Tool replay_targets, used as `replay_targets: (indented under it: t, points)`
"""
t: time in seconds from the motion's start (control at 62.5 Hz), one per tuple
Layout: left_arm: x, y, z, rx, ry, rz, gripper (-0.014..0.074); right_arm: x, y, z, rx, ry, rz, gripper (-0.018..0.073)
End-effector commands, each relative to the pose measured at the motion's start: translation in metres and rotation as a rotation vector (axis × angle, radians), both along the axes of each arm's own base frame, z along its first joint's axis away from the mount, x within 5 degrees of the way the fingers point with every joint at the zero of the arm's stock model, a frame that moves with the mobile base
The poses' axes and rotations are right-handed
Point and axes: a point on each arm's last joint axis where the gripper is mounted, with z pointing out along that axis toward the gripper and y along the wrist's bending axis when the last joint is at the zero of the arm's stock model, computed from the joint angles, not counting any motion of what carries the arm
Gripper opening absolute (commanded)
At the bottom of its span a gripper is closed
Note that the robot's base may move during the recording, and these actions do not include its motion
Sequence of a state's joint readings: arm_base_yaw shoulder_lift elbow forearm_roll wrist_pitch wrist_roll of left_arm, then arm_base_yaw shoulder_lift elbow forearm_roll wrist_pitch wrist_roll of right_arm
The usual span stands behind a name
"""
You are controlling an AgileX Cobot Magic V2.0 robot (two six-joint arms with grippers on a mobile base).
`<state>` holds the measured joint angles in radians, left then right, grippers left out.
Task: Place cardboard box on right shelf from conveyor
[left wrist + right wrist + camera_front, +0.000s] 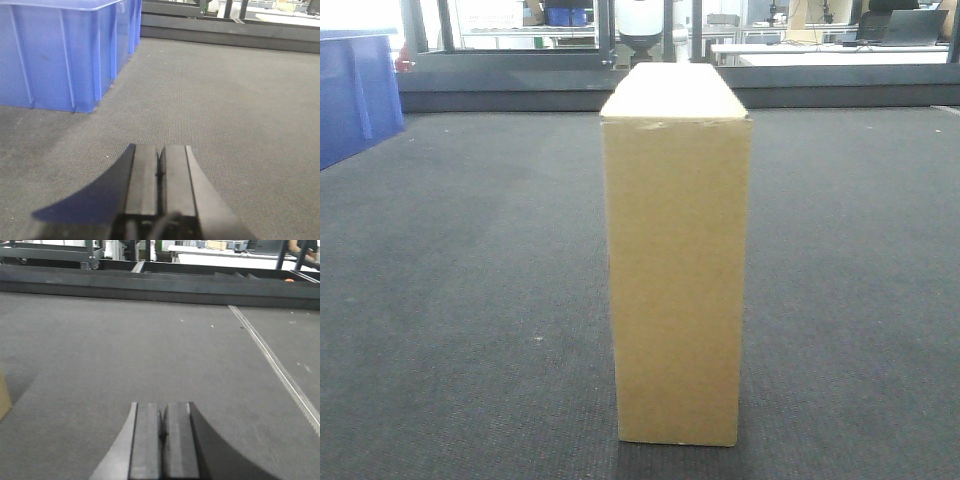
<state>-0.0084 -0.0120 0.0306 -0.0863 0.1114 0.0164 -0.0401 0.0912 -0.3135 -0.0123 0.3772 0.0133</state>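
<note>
Exterior front-facing view: the cardboard box (675,280) stands upright on its narrow end in the middle of the conveyor (450,300), untouched, with open belt on all sides. The left gripper (160,150) and the right gripper (162,405) each hover low over the belt, fingers pressed together and holding nothing. A blue plastic bin (55,55) sits to the left gripper's left. No shelf is in view. By my judgement nothing is done yet: approach, grasp, lift and placement all remain.

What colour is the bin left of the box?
The bin is blue, clearest in the left wrist view.
</note>
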Motion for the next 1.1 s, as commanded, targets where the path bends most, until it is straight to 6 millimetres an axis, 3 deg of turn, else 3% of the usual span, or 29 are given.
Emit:
replay_targets:
  t: [0.0,0.32,0.448,0.512,0.64,0.688,0.912,1.088]
  points:
    - [-0.001,0.000,0.009,-0.011,-0.096,0.004,-0.0119,0.005,0.002,0.029,-0.019,-0.065,0.038,0.0056]
    - [-0.001,0.000,0.009,-0.011,-0.096,0.004,-0.0119,0.043,0.028,0.066,-0.023,0.058,0.331,0.0057]
    - [-0.001,0.000,0.009,-0.011,-0.096,0.004,-0.0119,0.064,0.036,0.084,0.028,0.139,0.339,0.0079]
    - [-0.001,0.000,0.009,-0.011,-0.096,0.004,-0.0119,0.073,0.039,0.090,0.027,0.198,0.336,0.0180]
    - [-0.001,0.000,0.009,-0.011,-0.096,0.004,-0.0119,0.092,0.045,0.102,0.018,0.305,0.329,0.0564]
    - [-0.001,0.000,0.009,-0.011,-0.096,0.004,-0.0119,0.097,0.046,0.107,0.028,0.348,0.322,0.0645]
    - [-0.001,0.000,0.009,-0.011,-0.096,0.004,-0.0119,0.124,0.055,0.122,0.132,0.727,0.221,0.0626]
    - [-0.001,0.000,0.009,-0.011,-0.096,0.004,-0.0119,0.148,0.069,0.138,0.276,0.900,0.113,0.0626]
